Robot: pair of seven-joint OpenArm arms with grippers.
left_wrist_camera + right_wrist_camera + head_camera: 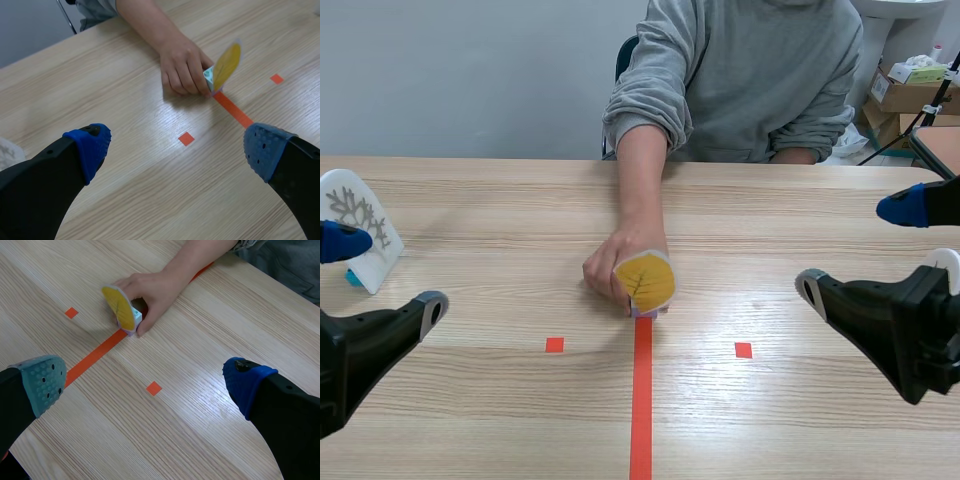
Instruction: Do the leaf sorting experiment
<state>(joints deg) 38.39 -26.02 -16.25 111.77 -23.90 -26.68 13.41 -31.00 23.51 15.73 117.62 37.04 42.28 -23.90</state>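
A yellow leaf card (pixel 645 281) stands upright on a small pale base partway along the central tape line. A person's hand (pixel 615 262) holds it from behind. The left wrist view shows the card (pixel 226 67) edge-on, ahead of my left gripper (pixel 185 155), which is open and empty. The card (pixel 118 307) also stands ahead of my right gripper (pixel 145 385), which is open with nothing between its fingers. A white card with a grey leaf-skeleton picture (pixel 358 224) stands at the table's left edge, just beyond my left gripper (pixel 382 275).
The person sits across the table, forearm (pixel 640 180) reaching to the middle. A white object (pixel 947 262) shows partly behind my right gripper (pixel 860 245). Boxes (pixel 910 90) are stacked at the back right, off the table.
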